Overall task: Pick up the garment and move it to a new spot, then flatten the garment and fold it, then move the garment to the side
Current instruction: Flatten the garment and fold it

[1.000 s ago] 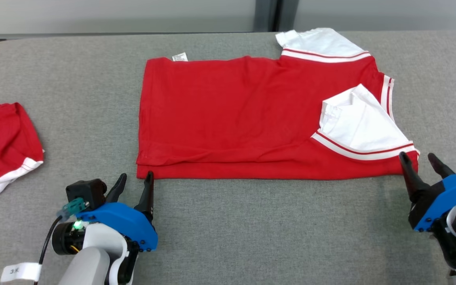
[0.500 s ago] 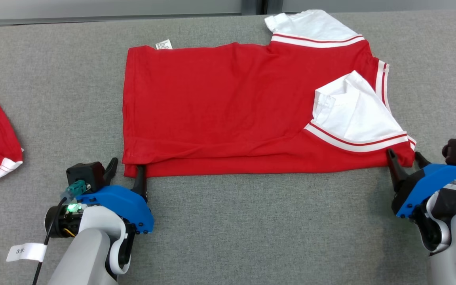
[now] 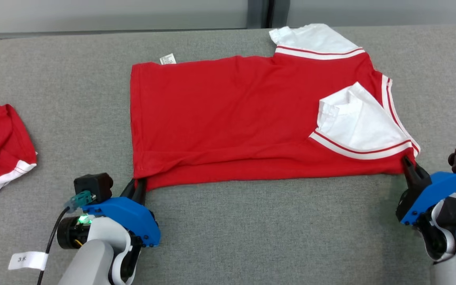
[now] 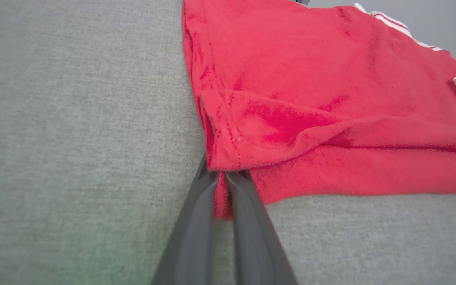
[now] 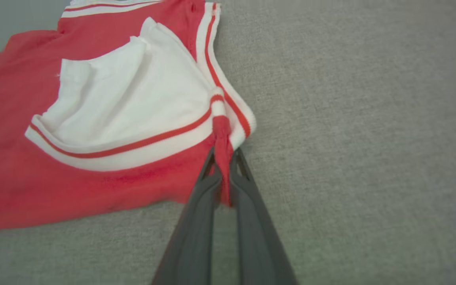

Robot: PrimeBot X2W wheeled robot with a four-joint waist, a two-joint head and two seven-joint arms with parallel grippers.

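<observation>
Our left gripper (image 3: 137, 187) and right gripper (image 3: 407, 164) each clamp a near corner of the folded red-and-white shirt (image 3: 232, 118) on the grey surface (image 3: 271, 229)

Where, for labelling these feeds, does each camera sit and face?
Head view: on the head, looking down at the red shirt on the grey table; left gripper and right gripper show.
Left wrist view: on that wrist, along its fingers pinching the hem corner.
Right wrist view: likewise, fingers pinching the striped corner.
Shared: head and right wrist views show the white sleeve.
</observation>
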